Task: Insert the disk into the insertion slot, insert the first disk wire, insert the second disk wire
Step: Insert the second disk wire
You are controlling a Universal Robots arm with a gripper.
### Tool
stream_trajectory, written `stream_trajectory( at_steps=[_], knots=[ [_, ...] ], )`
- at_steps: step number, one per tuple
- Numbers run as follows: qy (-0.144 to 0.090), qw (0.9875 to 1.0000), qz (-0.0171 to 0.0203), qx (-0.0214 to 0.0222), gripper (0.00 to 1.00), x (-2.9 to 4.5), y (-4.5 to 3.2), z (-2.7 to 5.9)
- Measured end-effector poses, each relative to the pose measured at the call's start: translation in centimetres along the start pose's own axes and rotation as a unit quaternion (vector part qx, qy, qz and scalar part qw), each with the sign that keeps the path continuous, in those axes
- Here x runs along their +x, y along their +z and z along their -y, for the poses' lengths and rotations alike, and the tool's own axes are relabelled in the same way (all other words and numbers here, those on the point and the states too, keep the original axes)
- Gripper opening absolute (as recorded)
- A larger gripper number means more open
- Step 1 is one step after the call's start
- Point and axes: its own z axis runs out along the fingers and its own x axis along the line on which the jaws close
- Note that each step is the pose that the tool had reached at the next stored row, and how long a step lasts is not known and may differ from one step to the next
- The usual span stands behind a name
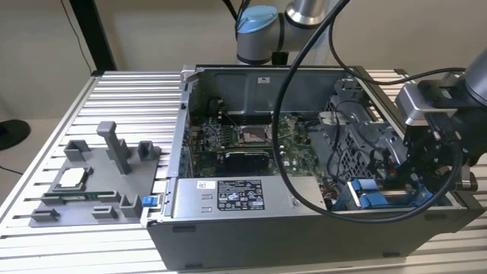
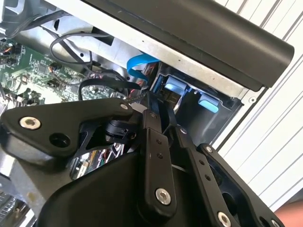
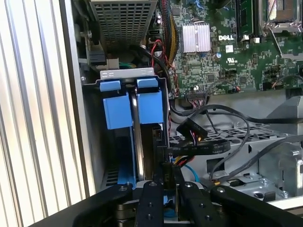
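Observation:
The disk (image 3: 138, 142) stands edge-on inside the insertion slot (image 3: 116, 111), its thin silver edge showing between the two square blue tabs. In the exterior view the slot (image 1: 370, 197) is at the near corner of the open computer case, on the exterior view's right. My gripper (image 1: 411, 181) hangs right over it. In both wrist views its black fingers (image 3: 154, 189) lie close together, and the gripper (image 3: 169, 182) (image 2: 158, 108) looks shut on a black disk wire connector (image 3: 160, 152) beside the disk's edge. A second black connector (image 3: 191, 130) with its cable hangs loose nearby.
A grey labelled power-supply box (image 1: 236, 197) lies along the case front next to the slot. Behind the slot are the grey metal drive cage (image 1: 357, 140) and the motherboard (image 1: 243, 137). Loose cables cross the cage (image 3: 236, 142). A grey fixture (image 1: 99, 177) stands on the slatted table.

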Motion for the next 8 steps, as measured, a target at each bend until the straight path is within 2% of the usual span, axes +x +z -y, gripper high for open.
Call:
stream_trajectory(
  at_steps=[4,8],
  knots=[
    [0.000,1.0000,0.0008,0.0004,0.00,0.00,-0.02,-0.02],
    [0.000,1.0000,0.0042,0.0000,0.00,-0.05,-0.35,-0.01]
  ],
)
